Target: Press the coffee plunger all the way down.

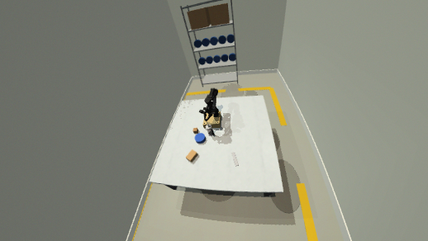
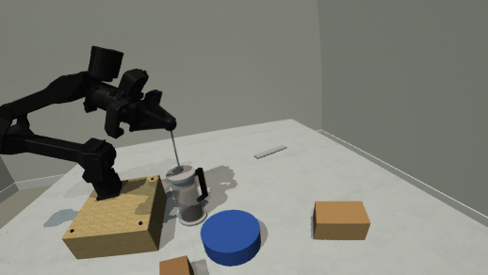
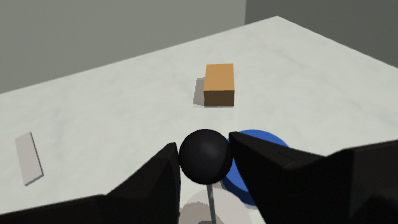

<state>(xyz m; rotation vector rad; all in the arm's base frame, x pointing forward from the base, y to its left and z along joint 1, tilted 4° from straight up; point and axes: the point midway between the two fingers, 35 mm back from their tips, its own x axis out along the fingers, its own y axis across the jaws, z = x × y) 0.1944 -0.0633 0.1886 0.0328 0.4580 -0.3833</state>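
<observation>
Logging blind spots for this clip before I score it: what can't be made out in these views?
- Wrist: the press body is cut off by the lower edge; only the knob, gripped between the gripper fingers, and its rod show.
- Top: the press is too small to read.
- Exterior: the knob is hidden inside the fingertips.
- Exterior: a brown block is cut by the bottom edge.

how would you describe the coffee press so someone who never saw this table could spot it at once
Start at the wooden block under the arm's base. The coffee press stands on the table just beside it, with the blue disc in front. It alone is clear glass, with a black handle and a thin rod rising to a black knob pinched in the gripper.
</observation>
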